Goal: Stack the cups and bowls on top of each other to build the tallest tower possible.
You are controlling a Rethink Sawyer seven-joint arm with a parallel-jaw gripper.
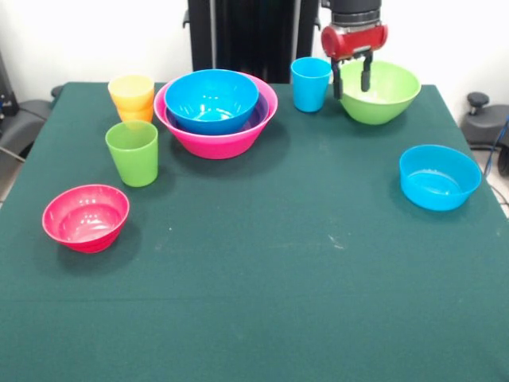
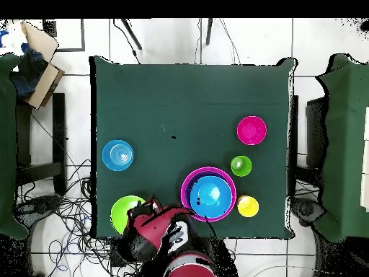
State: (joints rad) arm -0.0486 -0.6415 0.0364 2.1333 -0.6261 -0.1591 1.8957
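The gripper (image 1: 353,80), fingers parted, straddles the left rim of the upright light green bowl (image 1: 387,95).

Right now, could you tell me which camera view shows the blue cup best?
The front view: the blue cup stands upright in full side profile between the pink bowl and the light green bowl. In the overhead view the arm covers that spot, so the cup cannot be made out.

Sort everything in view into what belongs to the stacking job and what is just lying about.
Job:
pink bowl with blue bowl nested inside
light green bowl, gripper open over it
light blue bowl
red-pink bowl
green cup
blue cup
yellow cup on orange cup

Lying about:
cardboard box beside the table
floor cables
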